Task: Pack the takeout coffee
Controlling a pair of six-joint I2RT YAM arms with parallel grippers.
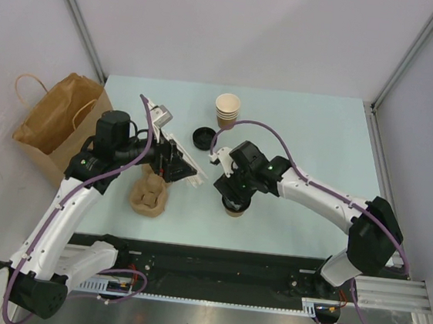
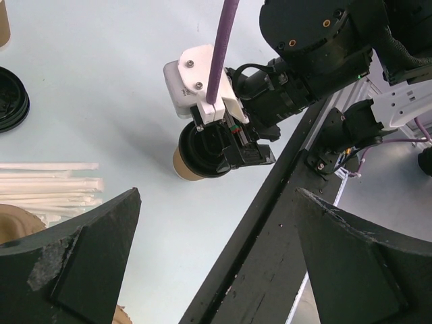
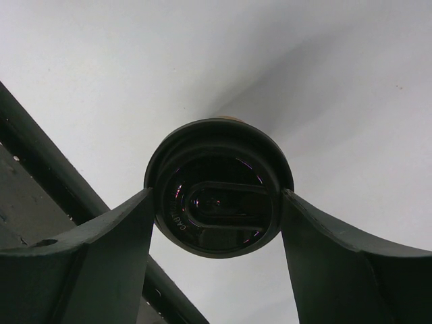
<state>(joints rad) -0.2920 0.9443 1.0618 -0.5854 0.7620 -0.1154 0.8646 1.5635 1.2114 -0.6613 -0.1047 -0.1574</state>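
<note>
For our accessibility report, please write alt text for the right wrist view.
A black-lidded takeout coffee cup, seen from above, sits between the jaws of the right gripper, which flank its rim closely. A pale table lies beneath, a black rail at lower left.

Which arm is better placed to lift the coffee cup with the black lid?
Right: the right tool sits around the cup, a finger each side; the left tool hangs open, apart.

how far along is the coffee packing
Done: one cup has its lid on. In hand: the right tool straddles that cup on the table, grip unclear. To do: no cup shows in the bag; the left tool is open and empty.
</note>
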